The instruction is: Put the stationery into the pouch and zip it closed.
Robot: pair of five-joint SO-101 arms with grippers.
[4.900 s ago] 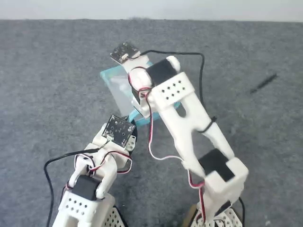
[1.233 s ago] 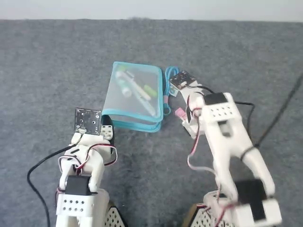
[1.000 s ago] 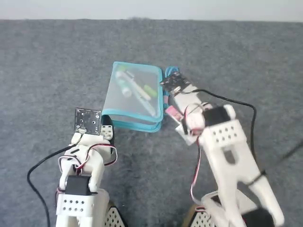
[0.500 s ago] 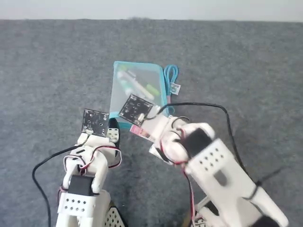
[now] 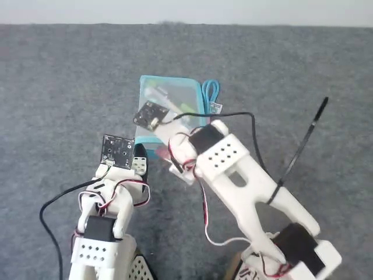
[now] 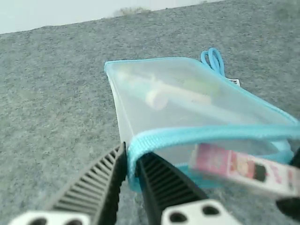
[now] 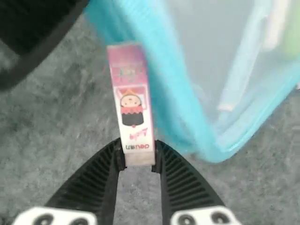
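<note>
One pouch point(image 6: 140, 119), one pink eraser point(image 7: 131, 103), perhaps three pens point(image 6: 161, 96) inside it.

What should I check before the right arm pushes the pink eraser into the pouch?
1. Left end effector shut on the pouch's upper teal rim: ok.
2. Right end effector shut on one end of the pink eraser: ok.
3. Pouch mouth unzipped, upper and lower rims apart: ok.
4. Eraser's free end lined up with the opening, not against the rim: cannot tell.
5. Pens lying deep in the pouch, away from the mouth: ok.
</note>
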